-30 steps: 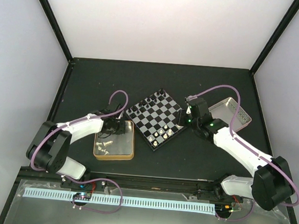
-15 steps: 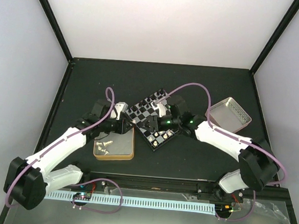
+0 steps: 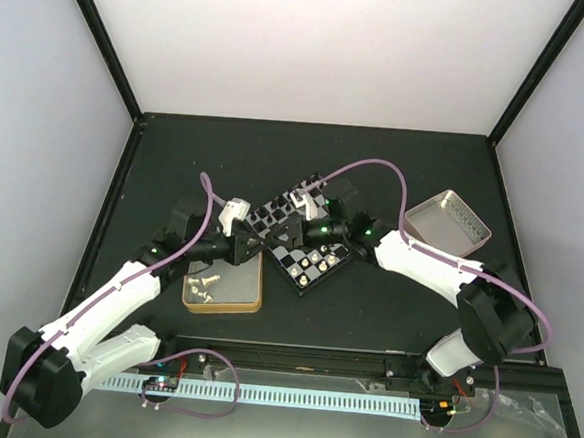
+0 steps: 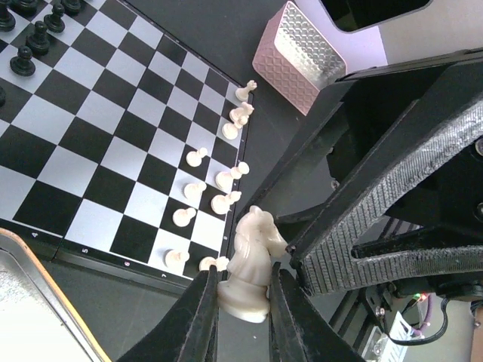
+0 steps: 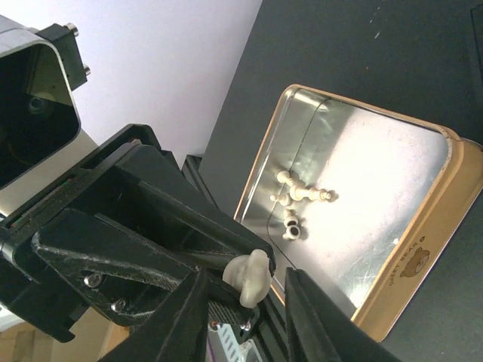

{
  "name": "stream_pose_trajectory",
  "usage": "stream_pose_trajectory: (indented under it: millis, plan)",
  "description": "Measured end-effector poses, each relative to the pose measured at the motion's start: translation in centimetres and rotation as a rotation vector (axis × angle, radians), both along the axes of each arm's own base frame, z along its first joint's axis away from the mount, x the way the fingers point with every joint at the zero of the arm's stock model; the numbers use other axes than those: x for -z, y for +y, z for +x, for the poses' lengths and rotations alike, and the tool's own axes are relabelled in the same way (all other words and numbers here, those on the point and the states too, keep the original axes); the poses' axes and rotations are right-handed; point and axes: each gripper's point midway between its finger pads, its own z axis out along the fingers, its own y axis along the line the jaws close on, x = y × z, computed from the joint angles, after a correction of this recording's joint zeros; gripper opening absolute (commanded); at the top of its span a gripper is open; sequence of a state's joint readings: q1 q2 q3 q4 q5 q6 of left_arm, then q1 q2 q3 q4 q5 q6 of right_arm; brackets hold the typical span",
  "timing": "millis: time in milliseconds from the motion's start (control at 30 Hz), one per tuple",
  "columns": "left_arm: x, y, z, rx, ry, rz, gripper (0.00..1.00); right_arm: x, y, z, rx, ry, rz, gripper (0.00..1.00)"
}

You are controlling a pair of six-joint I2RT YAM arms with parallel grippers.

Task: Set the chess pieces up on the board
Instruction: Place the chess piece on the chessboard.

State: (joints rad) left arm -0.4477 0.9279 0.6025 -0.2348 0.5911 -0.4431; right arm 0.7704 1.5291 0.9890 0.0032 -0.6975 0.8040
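The board (image 3: 315, 243) lies tilted mid-table, with black pieces (image 4: 30, 45) on its far side and several cream-white pieces (image 4: 219, 181) along its near right edge. My left gripper (image 4: 243, 302) is shut on a cream-white knight (image 4: 253, 260), held just off the board's corner; in the top view it is at the board's left corner (image 3: 260, 241). My right gripper (image 5: 245, 275) is open, its fingers (image 5: 192, 302) either side of the knight's head (image 5: 251, 277) with a gap on the right. Its ribbed pads (image 4: 377, 204) touch or nearly touch the knight.
The gold-rimmed tin (image 3: 248, 298) lies left of the board and holds several white pieces (image 5: 298, 197). The pinkish silver tray (image 3: 450, 222) stands at the right, also in the left wrist view (image 4: 306, 53). Both arms crowd over the board's left half.
My left gripper has moved from over the tin right to the board's left corner. My right gripper has swung from the board's right edge across it to meet the left gripper.
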Motion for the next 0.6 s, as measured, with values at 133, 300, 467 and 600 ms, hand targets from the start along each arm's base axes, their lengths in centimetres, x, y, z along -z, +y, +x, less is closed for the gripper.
stream_pose_trajectory:
  millis: [133, 300, 467, 600]
  plan:
    - [0.23, 0.05, -0.06, -0.001, 0.005, 0.001, 0.1, -0.06, 0.16, 0.21, 0.008, 0.023, 0.0, 0.15]
    - [0.06, 0.08, -0.03, -0.003, -0.003, -0.001, 0.1, -0.11, 0.12, 0.27, 0.013, 0.038, 0.001, 0.13]
    - [0.05, 0.08, -0.06, -0.003, -0.003, -0.002, 0.1, -0.07, 0.18, 0.27, 0.016, 0.051, 0.002, 0.24]
    - [-0.15, -0.05, -0.31, 0.01, -0.008, -0.012, 0.1, -0.03, 0.34, 0.38, 0.017, 0.058, 0.005, 0.23]
